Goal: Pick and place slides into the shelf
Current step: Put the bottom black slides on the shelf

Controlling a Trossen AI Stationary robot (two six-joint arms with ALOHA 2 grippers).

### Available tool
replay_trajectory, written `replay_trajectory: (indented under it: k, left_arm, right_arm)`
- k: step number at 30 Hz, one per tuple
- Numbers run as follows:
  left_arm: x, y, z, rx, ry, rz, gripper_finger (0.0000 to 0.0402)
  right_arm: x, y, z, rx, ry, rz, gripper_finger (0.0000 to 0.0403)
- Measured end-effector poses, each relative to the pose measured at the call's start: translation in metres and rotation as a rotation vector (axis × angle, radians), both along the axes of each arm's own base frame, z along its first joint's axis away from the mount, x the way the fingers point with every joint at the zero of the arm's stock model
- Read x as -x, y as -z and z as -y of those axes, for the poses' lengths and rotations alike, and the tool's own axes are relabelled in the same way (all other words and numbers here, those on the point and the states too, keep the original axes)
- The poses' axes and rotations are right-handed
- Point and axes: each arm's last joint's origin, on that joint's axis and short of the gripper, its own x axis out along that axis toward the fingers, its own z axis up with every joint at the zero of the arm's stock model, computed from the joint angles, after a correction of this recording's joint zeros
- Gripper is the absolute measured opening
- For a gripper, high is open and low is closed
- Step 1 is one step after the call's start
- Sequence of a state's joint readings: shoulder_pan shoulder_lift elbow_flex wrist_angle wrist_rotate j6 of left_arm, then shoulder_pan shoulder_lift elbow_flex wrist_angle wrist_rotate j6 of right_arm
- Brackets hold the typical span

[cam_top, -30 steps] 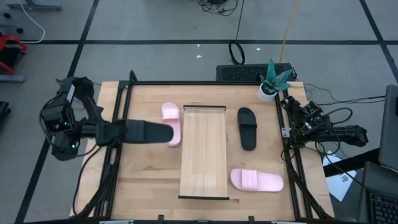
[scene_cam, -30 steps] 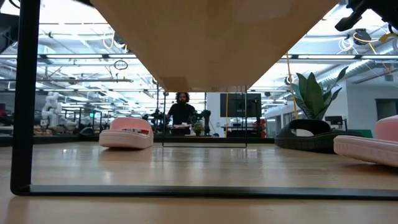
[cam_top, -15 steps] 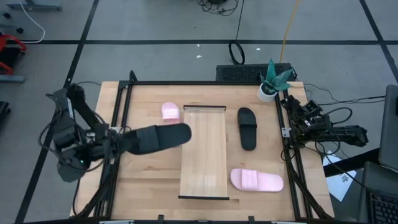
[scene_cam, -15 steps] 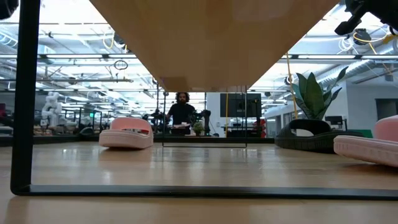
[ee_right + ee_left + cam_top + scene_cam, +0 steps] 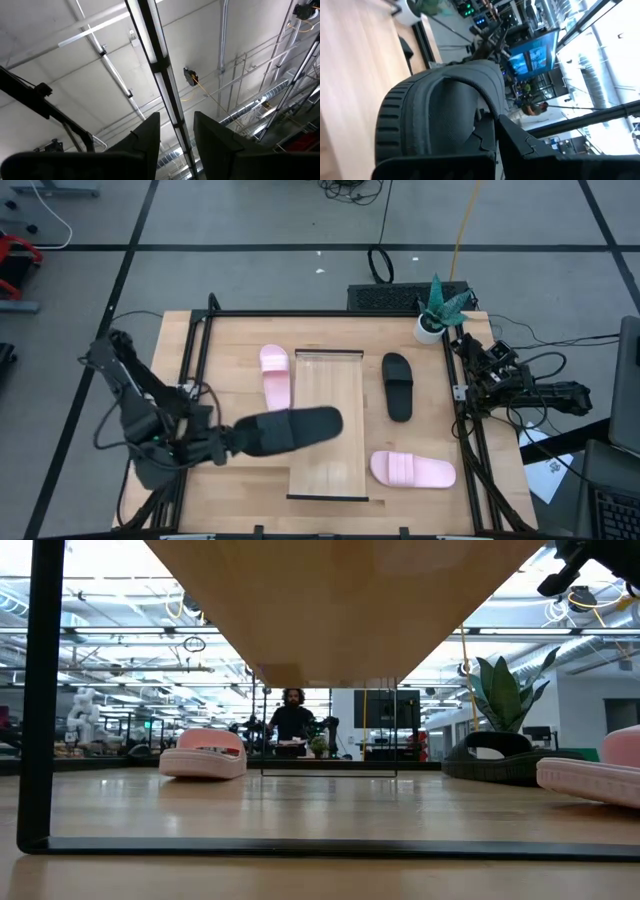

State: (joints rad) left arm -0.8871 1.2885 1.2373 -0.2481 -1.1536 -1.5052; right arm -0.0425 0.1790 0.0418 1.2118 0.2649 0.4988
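Note:
My left gripper (image 5: 228,443) is shut on a black slide (image 5: 292,430) and holds it above the table. The slide's free end reaches over the left edge of the shelf (image 5: 335,380), a pale wood rack in the middle of the table. A pink slide (image 5: 275,375) lies sole down on the table left of the shelf. A second black slide (image 5: 397,385) lies right of the shelf, and another pink slide (image 5: 412,470) lies near the front right. My right gripper (image 5: 176,130) is open, folded back at the table's right edge and pointing up at the ceiling. My left gripper holds the black slide by the end nearest the arm (image 5: 470,127). Its fingers (image 5: 520,145) come about level from the table's left and lie along the slide. The slide is lifted clear and sticks out toward the right. The gripper itself hides the exact place of contact.
A potted plant (image 5: 437,310) stands at the table's far right corner. Dark frame rails (image 5: 190,370) run along the table's sides. In the low view the shelf's underside (image 5: 330,600) fills the top, and a person (image 5: 292,720) sits far behind the table.
My left gripper has carried the black slide toward the table's near edge and to the right, turning as it went. The slide stayed lifted. It no longer covers the pink slide, and its free end now hangs over the shelf's left edge.

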Motion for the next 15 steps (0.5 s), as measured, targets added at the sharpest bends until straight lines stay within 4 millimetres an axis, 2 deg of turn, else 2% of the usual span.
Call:
replay_trajectory:
  k: [8,15]
  left_arm:
    - [-0.029,0.014,0.010,0.036,0.053,-0.005,0.0000]
    - [-0.043,0.032,0.024,0.074,0.043,-0.011,0.0000]
  right_arm:
    - [0.000,0.000,0.000,-0.005,-0.017,0.005,0.0109]
    - [0.000,0.000,0.000,-0.028,-0.056,0.018,0.0109]
